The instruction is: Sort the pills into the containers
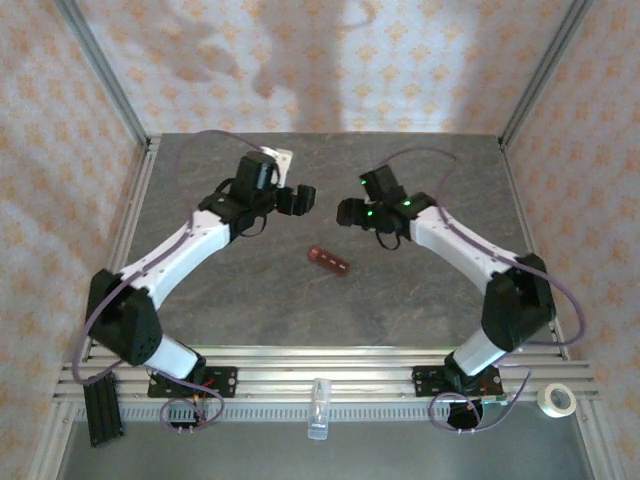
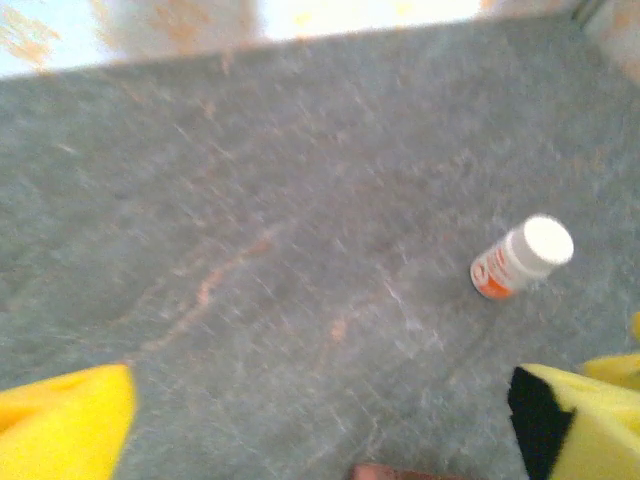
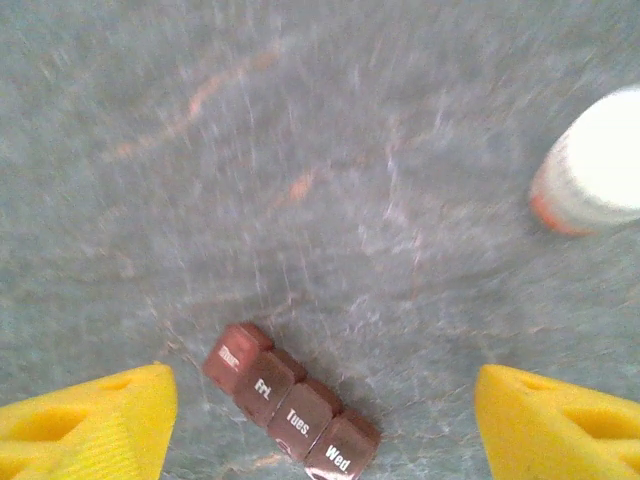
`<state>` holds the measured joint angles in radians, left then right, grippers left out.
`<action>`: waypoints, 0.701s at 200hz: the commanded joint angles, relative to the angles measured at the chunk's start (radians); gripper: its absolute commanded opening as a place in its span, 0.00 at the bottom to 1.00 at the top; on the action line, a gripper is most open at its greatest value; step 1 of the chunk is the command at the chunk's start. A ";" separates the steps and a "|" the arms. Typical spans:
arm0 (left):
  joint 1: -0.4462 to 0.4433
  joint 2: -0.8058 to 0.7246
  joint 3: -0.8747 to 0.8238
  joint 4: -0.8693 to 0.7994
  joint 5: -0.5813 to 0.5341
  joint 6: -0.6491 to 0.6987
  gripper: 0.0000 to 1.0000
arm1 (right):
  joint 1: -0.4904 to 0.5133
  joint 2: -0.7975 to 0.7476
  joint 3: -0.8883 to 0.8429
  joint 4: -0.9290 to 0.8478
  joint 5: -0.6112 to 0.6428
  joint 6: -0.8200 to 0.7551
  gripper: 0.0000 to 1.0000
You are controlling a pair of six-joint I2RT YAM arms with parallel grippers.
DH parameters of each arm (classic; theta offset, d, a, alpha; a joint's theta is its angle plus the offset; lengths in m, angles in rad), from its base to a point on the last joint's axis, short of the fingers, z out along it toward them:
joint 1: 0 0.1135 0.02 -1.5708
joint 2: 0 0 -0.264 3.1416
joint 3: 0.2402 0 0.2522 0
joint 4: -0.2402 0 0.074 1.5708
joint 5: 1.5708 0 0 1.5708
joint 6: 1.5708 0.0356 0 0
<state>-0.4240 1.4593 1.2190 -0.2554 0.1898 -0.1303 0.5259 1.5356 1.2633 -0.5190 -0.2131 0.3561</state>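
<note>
Grey table (image 1: 250, 295): one containers (image 3: 292, 403) strip, four compartments; one pill bottle (image 2: 522, 258), seemingly capped.

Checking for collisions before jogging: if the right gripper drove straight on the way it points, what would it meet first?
Probably the containers strip, lying low between the open fingers of the right gripper; depth is unclear, so it might reach bare table just past it. The pill bottle sits well aside.

The white-and-black left arm (image 1: 185, 250) and right arm (image 1: 465, 245) bend inward, wrists facing each other. The left gripper (image 2: 320, 425) and right gripper (image 3: 325, 385) hold yellow fingers (image 3: 90, 425) spread wide.
</note>
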 commanded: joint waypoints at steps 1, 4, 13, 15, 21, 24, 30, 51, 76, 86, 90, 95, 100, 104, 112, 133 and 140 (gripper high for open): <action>0.033 -0.086 -0.056 0.054 -0.085 0.038 1.00 | -0.065 -0.104 0.037 -0.090 0.045 -0.032 0.83; 0.037 -0.098 -0.061 0.053 -0.090 0.042 1.00 | -0.076 -0.115 0.037 -0.093 0.045 -0.034 0.83; 0.055 -0.136 -0.079 0.050 -0.105 0.059 1.00 | -0.113 -0.147 0.035 -0.103 0.052 -0.037 0.87; 0.057 -0.146 -0.083 0.050 -0.112 0.061 1.00 | -0.119 -0.156 0.034 -0.105 0.055 -0.037 0.88; 0.070 -0.172 -0.097 0.049 -0.125 0.069 1.00 | -0.142 -0.178 0.031 -0.111 0.067 -0.038 0.97; 0.074 -0.186 -0.105 0.050 -0.131 0.073 1.00 | -0.152 -0.189 0.029 -0.113 0.075 -0.038 0.99; 0.083 -0.211 -0.123 0.053 -0.147 0.082 1.00 | -0.172 -0.211 0.024 -0.117 0.095 -0.039 1.00; 0.099 -0.317 -0.242 0.154 -0.230 0.131 1.00 | -0.238 -0.271 0.005 -0.130 0.191 -0.037 1.00; 0.135 -0.441 -0.425 0.347 -0.266 0.189 1.00 | -0.309 -0.300 -0.017 -0.140 0.352 -0.015 1.00; 0.167 -0.471 -0.470 0.379 -0.250 0.191 1.00 | -0.337 -0.306 -0.038 -0.124 0.405 -0.006 1.00; 0.180 -0.479 -0.484 0.382 -0.242 0.190 1.00 | -0.347 -0.308 -0.050 -0.113 0.425 -0.003 1.00; 0.197 -0.485 -0.495 0.379 -0.239 0.187 1.00 | -0.357 -0.312 -0.069 -0.091 0.452 0.000 1.00; 0.212 -0.491 -0.505 0.373 -0.244 0.182 1.00 | -0.364 -0.317 -0.092 -0.063 0.484 0.001 1.00; 0.224 -0.493 -0.515 0.369 -0.246 0.177 1.00 | -0.369 -0.321 -0.114 -0.035 0.514 0.001 1.00; 0.251 -0.497 -0.536 0.369 -0.244 0.170 1.00 | -0.375 -0.332 -0.164 0.027 0.577 0.002 1.00; 0.315 -0.488 -0.618 0.434 -0.216 0.153 1.00 | -0.395 -0.344 -0.288 0.197 0.689 -0.014 1.00; 0.325 -0.481 -0.651 0.476 -0.210 0.160 1.00 | -0.395 -0.339 -0.320 0.244 0.722 -0.035 1.00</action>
<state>-0.1429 0.9768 0.6518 0.0849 -0.0196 0.0250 0.1406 1.2098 1.0363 -0.4686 0.2913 0.3424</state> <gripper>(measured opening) 0.998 0.998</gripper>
